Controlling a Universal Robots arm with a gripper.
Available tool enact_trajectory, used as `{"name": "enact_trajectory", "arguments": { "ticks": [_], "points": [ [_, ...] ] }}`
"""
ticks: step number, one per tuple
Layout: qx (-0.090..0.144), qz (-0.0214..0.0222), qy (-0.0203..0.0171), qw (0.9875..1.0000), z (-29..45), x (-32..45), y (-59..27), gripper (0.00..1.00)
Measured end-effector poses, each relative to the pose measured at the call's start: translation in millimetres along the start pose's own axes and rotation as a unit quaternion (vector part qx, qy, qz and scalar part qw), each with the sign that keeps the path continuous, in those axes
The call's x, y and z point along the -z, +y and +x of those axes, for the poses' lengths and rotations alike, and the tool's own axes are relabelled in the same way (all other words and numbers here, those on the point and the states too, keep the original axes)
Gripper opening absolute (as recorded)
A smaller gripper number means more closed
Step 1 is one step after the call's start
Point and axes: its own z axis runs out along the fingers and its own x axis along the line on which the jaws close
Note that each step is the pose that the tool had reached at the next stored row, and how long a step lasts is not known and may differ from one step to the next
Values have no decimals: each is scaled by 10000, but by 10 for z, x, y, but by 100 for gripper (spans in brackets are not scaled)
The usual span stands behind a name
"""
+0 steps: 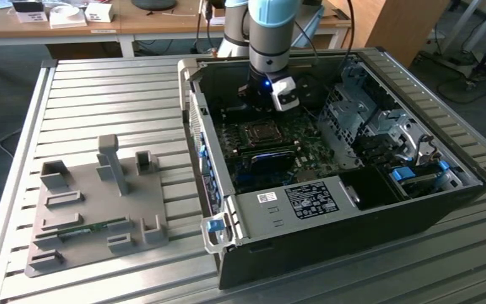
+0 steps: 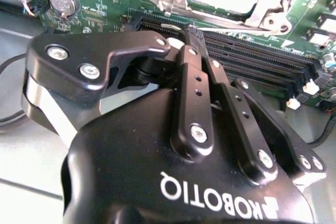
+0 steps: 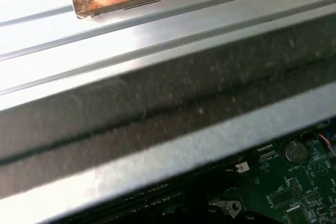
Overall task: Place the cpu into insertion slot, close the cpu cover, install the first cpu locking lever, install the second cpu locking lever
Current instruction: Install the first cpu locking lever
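Gripper (image 2: 189, 38) clenched, nothing held, hanging over the open case (image 1: 445, 209).
Second wrist view adds the cover (image 2: 262, 17): silver frame, pale square inside, at 1 o'clock from the fingertips.

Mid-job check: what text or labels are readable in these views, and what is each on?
Claw body: a white maker's logo, upside down; not quoted here.
White labels on the grey metal housing: print too small to read.
Motherboard lettering beside the coin cell: blurred, unreadable.
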Motion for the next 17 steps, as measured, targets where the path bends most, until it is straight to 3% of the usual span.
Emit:
{"name": "enact_trajectory", "arguments": {
  "ticks": [11, 17],
  "points": [
    [-47, 6, -20, 10000, 3, -3, 9, 11],
    [-36, 42, -44, 10000, 2, -6, 2, 11]
  ]
}}
